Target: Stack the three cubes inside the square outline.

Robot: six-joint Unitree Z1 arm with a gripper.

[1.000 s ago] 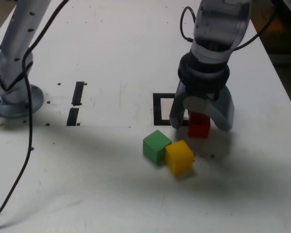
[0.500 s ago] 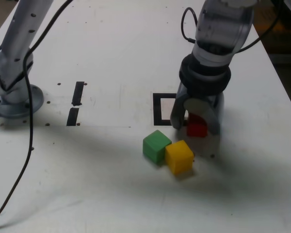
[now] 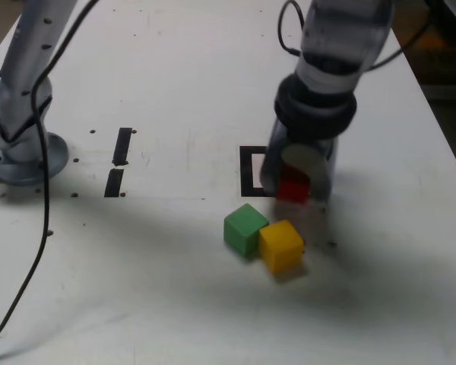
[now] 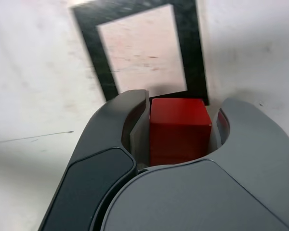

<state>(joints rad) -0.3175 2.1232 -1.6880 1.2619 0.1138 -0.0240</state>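
- Nearest the exterior camera sat the yellow cube point(image 3: 280, 245), touching the green cube point(image 3: 245, 228) on its left in that view. Both were flat on the table point(image 3: 175, 304), outside the outline, so neither had been dealt with yet.
- Just behind those two, the gripper point(image 3: 295, 182) was clamped down tight on the red cube point(image 3: 292, 190). The wrist view showed it best: the red cube point(image 4: 179, 130) was wedged snug between the two jaws, with no gap on either side.
- Whether the red cube was off the table or resting on it couldn't really be told from either view.
- The square outline point(image 3: 249, 171) was right there, partly hidden behind the gripper in the exterior view. In the wrist view the outline point(image 4: 89, 53) lay just past the red cube, which sat at its near edge or just over it, not properly inside yet.
- Farther back, toward the exterior view's left, two short black strips point(image 3: 118, 161) lay on the table, and the arm's base point(image 3: 19, 144) sat at the far left edge.
- So progress-wise it looked like early days: one cube grabbed, zero stacked. Left to do, by the look of it: get red into the square, then pile green and yellow on top.
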